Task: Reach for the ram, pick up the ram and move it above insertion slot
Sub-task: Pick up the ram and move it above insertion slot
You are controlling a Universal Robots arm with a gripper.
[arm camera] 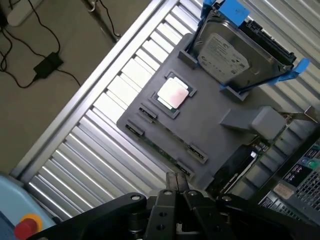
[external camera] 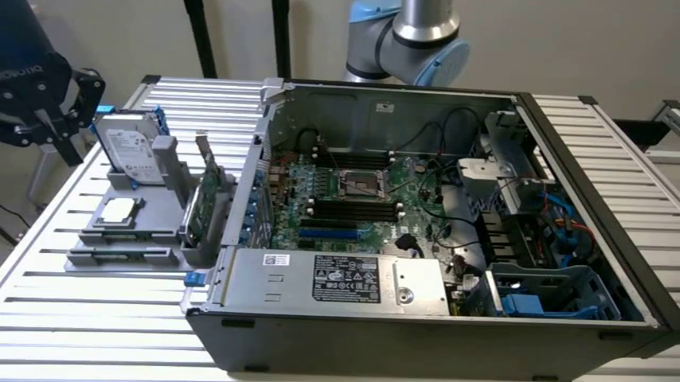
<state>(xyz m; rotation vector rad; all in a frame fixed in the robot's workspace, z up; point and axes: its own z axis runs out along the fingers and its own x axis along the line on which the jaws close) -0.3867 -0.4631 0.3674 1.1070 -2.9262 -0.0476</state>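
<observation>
A grey holder (external camera: 159, 210) at the left of the exterior view carries five parts: a silver hard drive (external camera: 130, 147) with blue rails standing upright in its bracket at the back, a processor chip (external camera: 117, 210) flat in a square recess, a tall green expansion card (external camera: 207, 203) on edge at the side nearest the computer, and the ram (arm camera: 159, 149), seated on its long edge in the narrow slot along the holder's front step, with a second ram stick in its own slot just behind. Only the ram's thin green edge shows, between small grey clips. Its long axis follows that front step, so in the exterior view it runs level from left to right at the lower left of the frame. The open computer case (external camera: 425, 346) fills the centre and right, holding a green motherboard (external camera: 409, 179) with black memory slots (external camera: 356, 208), a silver power supply (external camera: 340, 278) along the front and a blue drive cage (external camera: 552, 294) at the lower right. The gripper (arm camera: 177, 180) has its fingers pressed together with nothing between them, and sits at the upper left of the exterior view, apart from the holder and the ram. Everything rests on a slatted aluminium table (external camera: 95, 334); an arm joint shows behind the case against a pale wall, and the wrist view shows a beige floor (arm camera: 55, 115) with black cables (arm camera: 47, 65) and a red button (arm camera: 25, 226)
</observation>
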